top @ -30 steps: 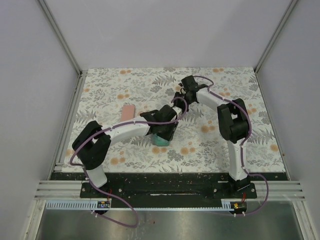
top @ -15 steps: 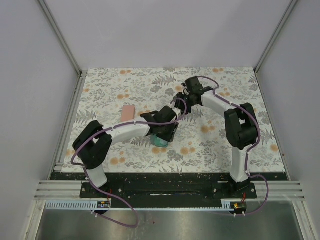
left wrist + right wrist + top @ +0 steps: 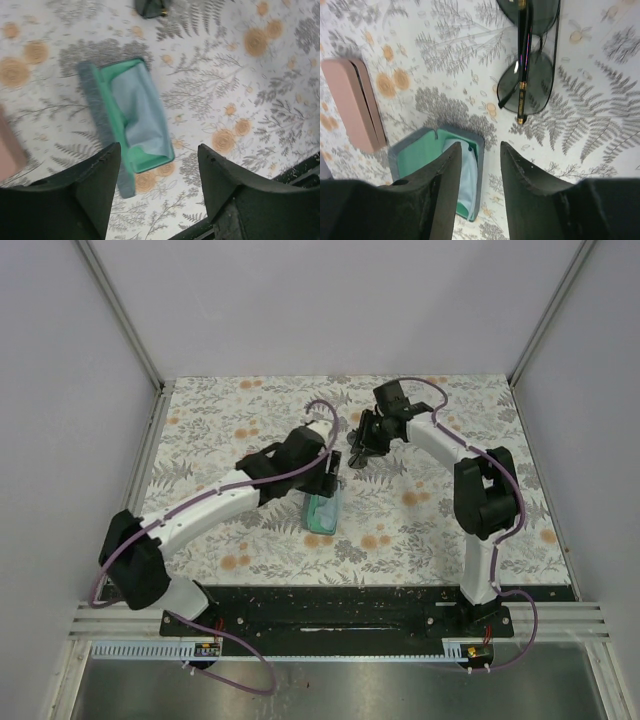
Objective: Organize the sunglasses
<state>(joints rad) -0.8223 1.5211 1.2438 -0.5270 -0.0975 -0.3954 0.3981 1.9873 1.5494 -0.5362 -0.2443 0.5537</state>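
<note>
A folded pair of sunglasses point(image 3: 529, 55) with a thin dark frame and dark lenses lies on the floral cloth, beyond my right gripper's fingertips. My right gripper point(image 3: 480, 165) is open and empty, above the cloth between the sunglasses and an open grey-blue case point(image 3: 400, 160). The case point(image 3: 132, 120) has a green lining and a light blue cloth point(image 3: 140, 112) in it. My left gripper point(image 3: 159, 175) is open and empty, hovering above the case's near end. In the top view the case point(image 3: 322, 512) lies just below the left gripper point(image 3: 325, 475). The white-framed pair is out of view.
A shut pink case point(image 3: 355, 105) lies left of the open case; in the top view the left arm point(image 3: 220, 500) covers it. The right gripper point(image 3: 362, 445) hangs close to the left one. Grey walls close in the table point(image 3: 480, 530) at the back and sides.
My left arm has risen and swung toward the far side, uncovering the open case. My right gripper has pulled back toward the far right, away from the left wrist.
</note>
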